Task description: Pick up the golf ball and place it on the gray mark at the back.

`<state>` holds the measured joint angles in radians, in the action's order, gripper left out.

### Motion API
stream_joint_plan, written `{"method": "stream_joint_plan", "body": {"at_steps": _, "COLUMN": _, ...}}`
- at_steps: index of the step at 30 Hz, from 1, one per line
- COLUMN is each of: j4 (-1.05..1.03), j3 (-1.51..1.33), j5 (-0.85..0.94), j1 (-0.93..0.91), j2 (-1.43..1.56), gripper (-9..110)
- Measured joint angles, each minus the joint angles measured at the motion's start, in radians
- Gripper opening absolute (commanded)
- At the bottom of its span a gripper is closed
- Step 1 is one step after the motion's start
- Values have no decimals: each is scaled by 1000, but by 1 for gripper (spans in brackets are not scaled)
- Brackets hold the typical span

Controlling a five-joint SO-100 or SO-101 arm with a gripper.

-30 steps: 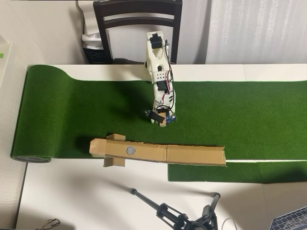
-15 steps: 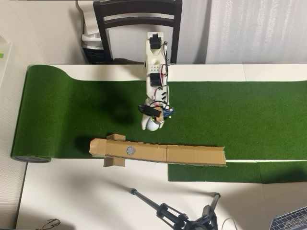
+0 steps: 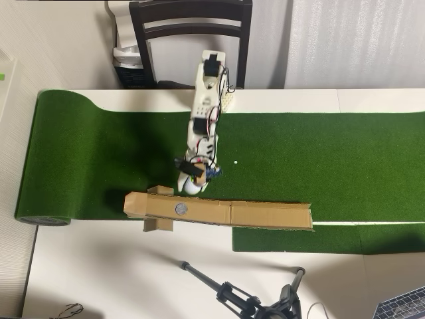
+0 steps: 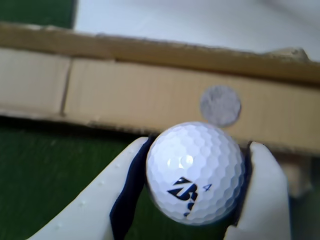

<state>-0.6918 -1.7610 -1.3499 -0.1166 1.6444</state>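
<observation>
A white golf ball [image 4: 194, 172] with a dark logo sits between my two white fingers [image 4: 122, 200] in the wrist view. My gripper [image 4: 195, 175] is shut on the ball, above the green mat. A round gray mark [image 4: 220, 105] lies on the cardboard strip [image 4: 125, 95] just beyond the ball. In the overhead view my gripper [image 3: 192, 185] hangs just short of the cardboard strip [image 3: 265, 214], with the gray mark [image 3: 181, 209] close in front of it. The ball itself is barely visible there under the arm.
The green putting mat [image 3: 319, 159] covers the table's middle. A small white dot [image 3: 235, 162] lies on the mat right of the arm. A dark chair [image 3: 190, 26] stands behind the table. A tripod [image 3: 246, 299] lies at the near edge.
</observation>
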Motion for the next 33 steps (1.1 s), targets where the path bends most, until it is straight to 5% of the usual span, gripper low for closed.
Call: {"method": "stream_joint_plan", "body": {"at_steps": 33, "j4": 44, "j3": 130, "j5": -58, "j1": 2, "j2": -60, "gripper": 22}}
